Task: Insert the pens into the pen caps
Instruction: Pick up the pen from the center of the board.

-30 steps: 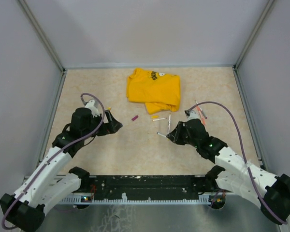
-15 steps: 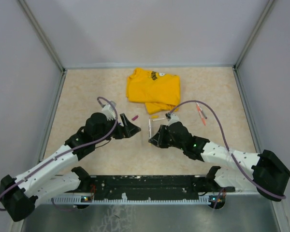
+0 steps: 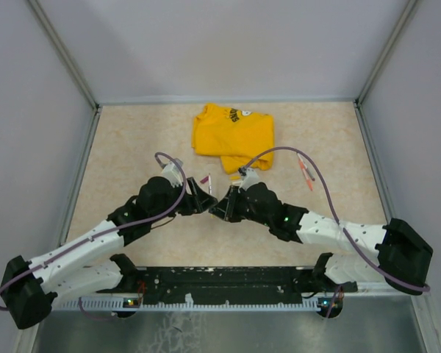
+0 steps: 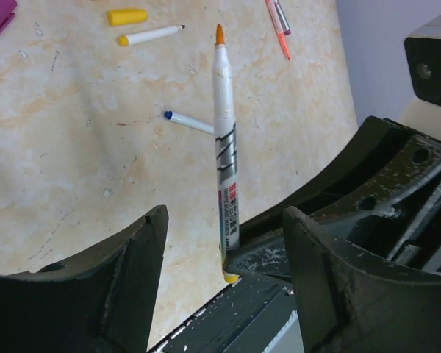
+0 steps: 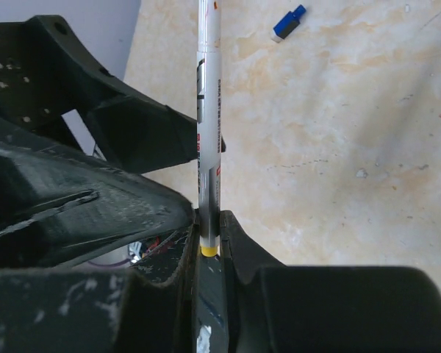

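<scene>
Both stretched inward seen from above, my left claw (image 3: 203,198) and right claw (image 3: 219,208) sit close together over the mid worktop (image 3: 132,147). Left wrist: left claw spread wide, empty; orange-tipped pen (image 4: 226,154) runs lengthwise, tip away. Right wrist shows the right claw pinching its yellow end, blue cap (image 5: 288,22) beyond.

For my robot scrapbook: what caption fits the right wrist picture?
Right gripper pinching a white pen by its end, a blue cap lying beyond.

The orange-tipped pen (image 4: 226,169) is uncapped, held aloft.
</scene>
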Robot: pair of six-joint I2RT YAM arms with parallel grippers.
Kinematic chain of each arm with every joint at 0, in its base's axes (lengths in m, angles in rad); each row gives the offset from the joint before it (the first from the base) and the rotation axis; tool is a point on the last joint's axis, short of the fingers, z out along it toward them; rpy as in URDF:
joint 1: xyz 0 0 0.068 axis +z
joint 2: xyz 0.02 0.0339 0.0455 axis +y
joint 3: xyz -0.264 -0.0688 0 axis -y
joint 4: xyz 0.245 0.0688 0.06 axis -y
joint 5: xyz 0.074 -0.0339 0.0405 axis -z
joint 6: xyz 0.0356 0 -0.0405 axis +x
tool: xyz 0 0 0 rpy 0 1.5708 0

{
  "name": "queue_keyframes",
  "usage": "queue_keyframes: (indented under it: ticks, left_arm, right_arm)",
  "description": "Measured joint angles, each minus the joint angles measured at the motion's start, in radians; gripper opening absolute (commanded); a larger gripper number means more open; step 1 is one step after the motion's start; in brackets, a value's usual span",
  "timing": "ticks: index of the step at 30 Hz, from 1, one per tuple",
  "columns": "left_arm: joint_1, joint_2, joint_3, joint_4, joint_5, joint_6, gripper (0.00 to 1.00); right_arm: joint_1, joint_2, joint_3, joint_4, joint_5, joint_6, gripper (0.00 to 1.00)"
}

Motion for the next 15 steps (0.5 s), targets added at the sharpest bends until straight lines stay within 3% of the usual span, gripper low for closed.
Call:
queue_keyframes:
  ticks: [15]
  left_arm:
    - [-0.006, 0.006, -0.021, 0.050, -0.016, -0.023, 0.43]
  right_arm:
    - [0.010, 0.000, 0.005, 0.039, 0.000, 0.000, 0.00]
